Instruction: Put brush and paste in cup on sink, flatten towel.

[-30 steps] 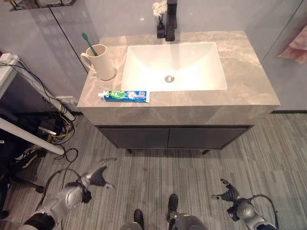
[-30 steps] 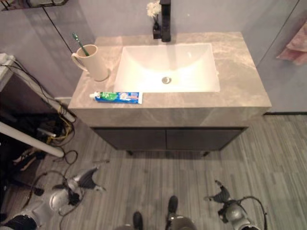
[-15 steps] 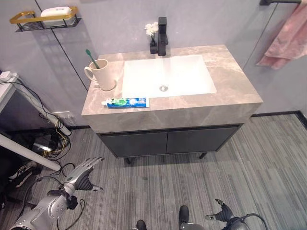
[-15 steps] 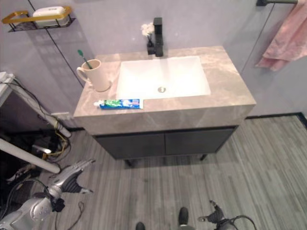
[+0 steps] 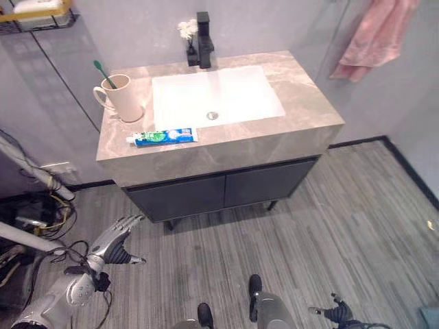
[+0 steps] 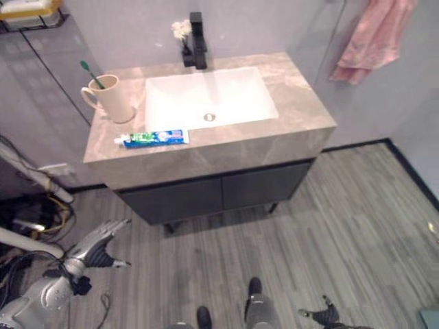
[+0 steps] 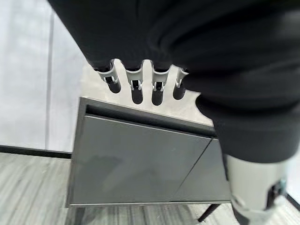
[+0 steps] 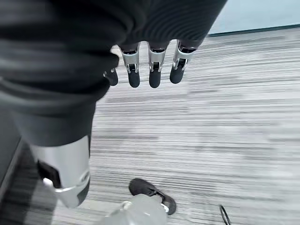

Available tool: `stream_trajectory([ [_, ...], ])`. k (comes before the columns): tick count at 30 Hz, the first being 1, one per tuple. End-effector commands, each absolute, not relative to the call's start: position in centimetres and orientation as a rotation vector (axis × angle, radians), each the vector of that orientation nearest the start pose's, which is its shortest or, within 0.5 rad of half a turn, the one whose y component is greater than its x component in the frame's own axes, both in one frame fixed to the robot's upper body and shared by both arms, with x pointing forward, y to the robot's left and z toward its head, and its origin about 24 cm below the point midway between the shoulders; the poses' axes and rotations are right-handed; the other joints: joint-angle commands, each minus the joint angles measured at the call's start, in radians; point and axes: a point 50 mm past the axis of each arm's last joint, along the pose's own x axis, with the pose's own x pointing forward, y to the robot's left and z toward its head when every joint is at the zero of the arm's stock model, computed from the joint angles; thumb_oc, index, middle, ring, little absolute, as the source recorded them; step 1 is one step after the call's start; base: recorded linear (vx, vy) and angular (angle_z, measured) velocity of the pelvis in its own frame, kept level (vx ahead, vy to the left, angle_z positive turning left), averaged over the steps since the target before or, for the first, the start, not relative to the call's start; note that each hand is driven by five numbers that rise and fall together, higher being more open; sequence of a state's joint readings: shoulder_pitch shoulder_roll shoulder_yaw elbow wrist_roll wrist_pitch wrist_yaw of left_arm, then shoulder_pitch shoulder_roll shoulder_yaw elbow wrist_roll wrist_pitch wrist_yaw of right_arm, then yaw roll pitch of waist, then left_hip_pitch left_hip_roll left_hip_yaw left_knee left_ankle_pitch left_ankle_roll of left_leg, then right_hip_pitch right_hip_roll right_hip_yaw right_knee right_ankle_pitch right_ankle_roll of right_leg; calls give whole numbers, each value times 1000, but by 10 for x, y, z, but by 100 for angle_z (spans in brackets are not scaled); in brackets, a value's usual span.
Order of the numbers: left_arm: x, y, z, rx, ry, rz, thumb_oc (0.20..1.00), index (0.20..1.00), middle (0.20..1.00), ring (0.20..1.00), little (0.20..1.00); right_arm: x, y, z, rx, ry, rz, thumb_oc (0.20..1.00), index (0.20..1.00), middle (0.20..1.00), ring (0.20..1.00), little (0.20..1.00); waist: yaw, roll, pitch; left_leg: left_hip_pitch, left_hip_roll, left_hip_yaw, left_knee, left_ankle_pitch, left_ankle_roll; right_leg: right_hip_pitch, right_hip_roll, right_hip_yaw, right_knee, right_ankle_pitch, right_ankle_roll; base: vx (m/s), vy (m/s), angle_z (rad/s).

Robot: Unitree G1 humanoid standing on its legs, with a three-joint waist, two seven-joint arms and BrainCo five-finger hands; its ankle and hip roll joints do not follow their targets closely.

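With both the left hand (image 5: 116, 240) and right hand (image 5: 337, 314) slack-fingered and empty low over the floor, the brush (image 5: 103, 72) in the cup (image 5: 122, 97) at the counter's left edge, the paste (image 5: 162, 137) at its front-left edge risks being nudged off by a careless reach.

counter (image 5: 309, 113): glossy marbled stone | basin (image 5: 226, 92): smooth white, glossy | towel (image 5: 374, 34): pink cloth | floor (image 5: 357, 226): grey wood-grain
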State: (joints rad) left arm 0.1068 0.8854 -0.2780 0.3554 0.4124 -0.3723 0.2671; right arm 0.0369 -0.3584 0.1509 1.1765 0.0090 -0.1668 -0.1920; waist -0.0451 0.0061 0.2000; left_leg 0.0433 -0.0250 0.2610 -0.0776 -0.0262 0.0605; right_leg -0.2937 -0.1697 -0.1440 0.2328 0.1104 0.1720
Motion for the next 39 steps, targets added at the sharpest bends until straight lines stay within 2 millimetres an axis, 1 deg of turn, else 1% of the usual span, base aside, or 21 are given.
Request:
stream_trajectory([
  [1,216,310,44,1275,-20,-100,1000,1000,1000,1000,1000,123,-276,-133,-441,942,-252,1000,1000,1000,1000,1000,-4,1,-11,-13,28,-37,66,-44,-76,39,-46,23,-148,43,25,158,-98,-24],
  [2,216,314,40,1267,2,-67,1000,1000,1000,1000,1000,128,-274,-132,-432,923,-247,1000,1000,1000,1000,1000,-8,-5,-6,-8,29,-46,91,-60,-79,26,-57,50,-180,70,32,270,-192,-17],
  [3,219,314,40,1270,-1,-63,1000,1000,1000,1000,1000,132,-271,-129,-433,886,-224,1000,1000,1000,1000,1000,-13,-21,-7,4,29,-70,111,-81,-87,40,-51,96,-193,62,33,177,-138,3],
  [5,219,312,37,1264,2,-66,1000,1000,1000,1000,1000,128,-271,-131,-431,899,-226,1000,1000,1000,1000,1000,-13,-28,-13,13,28,-74,115,-90,-89,58,-48,98,-210,69,33,148,-103,39],
  [7,218,311,29,1246,25,-53,1000,1000,1000,1000,1000,126,-273,-131,-429,907,-236,1000,1000,1000,1000,1000,-7,-34,-44,28,29,-86,108,-91,-97,102,-31,92,-244,80,31,242,-171,82],
  [8,218,309,31,1217,14,-33,1000,1000,1000,1000,1000,124,-275,-132,-433,920,-246,1000,1000,1000,1000,1000,-1,-31,-64,37,39,-100,102,-88,-107,135,-24,71,-269,85,32,211,-165,62],
  [13,221,308,36,1166,-16,10,1000,1000,1000,1000,1000,122,-279,-132,-449,942,-263,1000,1000,1000,1000,1000,7,-23,-88,48,61,-117,88,-71,-126,177,-15,37,-296,66,24,141,-108,37],
  [16,224,306,50,1147,-78,46,1000,1000,1000,1000,1000,121,-279,-133,-451,948,-268,1000,1000,1000,1000,1000,13,-19,-95,52,70,-123,75,-59,-135,189,-7,24,-306,56,20,94,-68,7],
  [18,225,309,57,1145,-102,78,1000,1000,1000,1000,1000,119,-279,-134,-455,959,-262,1000,1000,1000,1000,1000,17,-16,-100,53,74,-126,68,-52,-139,195,-5,20,-311,51,19,68,-46,-1],
  [19,226,308,66,1142,-139,91,1000,1000,1000,1000,1000,117,-279,-135,-457,965,-258,1000,1000,1000,1000,1000,20,-14,-101,52,74,-129,64,-49,-139,195,-5,19,-314,50,18,44,-22,1],
  [22,226,313,82,1156,-192,132,1000,1000,1000,1000,1000,112,-278,-138,-485,1001,-238,1000,1000,1000,1000,1000,27,-7,-102,49,70,-128,58,-46,-140,191,-9,20,-320,53,22,11,-4,0],
  [24,224,313,98,1164,-255,145,1000,1000,1000,1000,1000,101,-279,-142,-519,1066,-214,1000,1000,1000,1000,1000,38,2,-103,50,67,-122,56,-48,-139,188,-17,23,-320,58,27,15,22,-5],
  [25,224,314,98,1165,-254,146,1000,1000,1000,1000,1000,102,-278,-142,-519,1066,-213,1000,1000,1000,1000,1000,38,2,-103,50,67,-121,55,-48,-139,188,-17,24,-320,58,28,8,24,-7],
  [27,224,315,113,1143,-303,171,1000,1000,1000,1000,1000,98,-279,-144,-559,1094,-183,1000,1000,1000,1000,1000,41,9,-104,55,61,-118,48,-53,-138,187,-28,29,-320,61,33,1,32,-2],
  [28,224,315,113,1144,-303,171,1000,1000,1000,1000,1000,98,-279,-144,-559,1094,-182,1000,1000,1000,1000,1000,41,9,-104,55,61,-118,48,-53,-138,187,-28,29,-320,61,33,-7,33,2],
  [32,227,313,130,1048,-379,236,1000,1000,1000,1000,1000,101,-274,-145,-563,1090,-154,1000,1000,1000,1000,1000,37,16,-98,58,52,-108,35,-56,-134,176,-36,39,-320,70,35,0,0,0],
  [33,227,313,130,1047,-379,237,1000,1000,1000,1000,1000,101,-274,-145,-563,1090,-154,1000,1000,1000,1000,1000,38,16,-98,58,52,-108,35,-56,-134,175,-36,40,-320,70,35,-24,16,-4],
  [34,231,311,139,1007,-420,257,1000,1000,1000,1000,1000,103,-271,-145,-571,1083,-127,1000,1000,1000,1000,1000,32,19,-93,55,50,-103,27,-54,-133,162,-36,48,-320,74,35,-32,13,-6],
  [37,238,310,152,966,-468,278,1000,1000,1000,1000,1000,109,-268,-144,-598,1064,-77,1000,1000,1000,1000,1000,22,21,-85,42,49,-93,14,-43,-134,133,-29,67,-320,83,36,-44,3,-6],
  [38,238,310,152,966,-468,277,1000,1000,1000,1000,1000,109,-268,-144,-598,1064,-78,1000,1000,1000,1000,1000,24,21,-87,41,49,-92,14,-43,-134,131,-29,68,-320,83,36,-56,4,-12],
  [39,244,310,161,943,-496,296,1000,1000,1000,1000,1000,111,-267,-144,-617,1055,-52,1000,1000,1000,1000,1000,15,22,-85,28,51,-84,7,-35,-135,109,-26,80,-320,90,36,-52,2,-20],
])
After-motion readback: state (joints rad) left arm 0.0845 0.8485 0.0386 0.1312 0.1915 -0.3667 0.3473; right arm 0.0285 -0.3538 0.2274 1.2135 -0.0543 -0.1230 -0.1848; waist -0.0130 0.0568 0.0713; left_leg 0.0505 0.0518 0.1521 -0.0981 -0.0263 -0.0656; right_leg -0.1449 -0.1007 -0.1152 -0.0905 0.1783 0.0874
